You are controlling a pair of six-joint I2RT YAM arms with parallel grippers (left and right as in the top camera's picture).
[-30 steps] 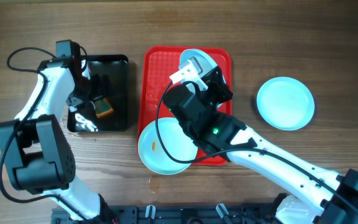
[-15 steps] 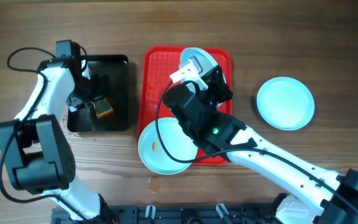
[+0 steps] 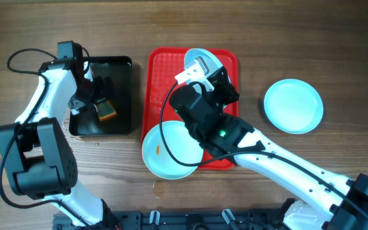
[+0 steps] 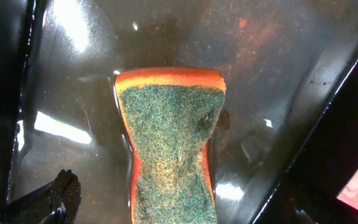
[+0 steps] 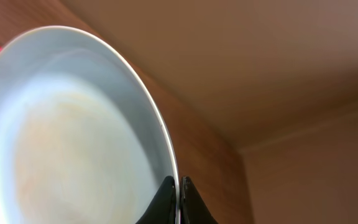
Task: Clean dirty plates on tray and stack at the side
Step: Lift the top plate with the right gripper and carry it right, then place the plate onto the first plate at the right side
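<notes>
Hard going from above: the right arm (image 3: 235,137) sprawls across the red tray (image 3: 161,80) and covers most of its middle and right side. Only a crescent of the far plate (image 3: 202,57) peeks out at the tray's far end.

The wrist view settles the grip, though. The right gripper (image 5: 178,198) has its two dark fingers pinched together on that plate's rim, the thin edge clamped between them. The plate runs out of frame at the left and bottom, and whether it is clear of the tray I cannot tell. Its face is pale with a faint brownish haze (blurred, too soft to call a smear).

The near plate (image 3: 168,153) sits on the tray's near left corner and overhangs the rim onto the wooden table (image 3: 337,51). It has a small orange smear (image 3: 158,151) left of centre, and its right edge is hidden under the arm. The third plate (image 3: 293,105) lies alone on the table, well right of the tray, pale blue and clean-looking.

Over at the black tray (image 3: 121,70), the left gripper (image 3: 94,101) hovers above the sponge (image 4: 169,143). The sponge lies green scouring face up over an orange body, on a wet, gleaming floor. The jaws are spread: one black fingertip (image 4: 59,194) shows clear of the sponge, and the other is lost in the dark corner.
</notes>
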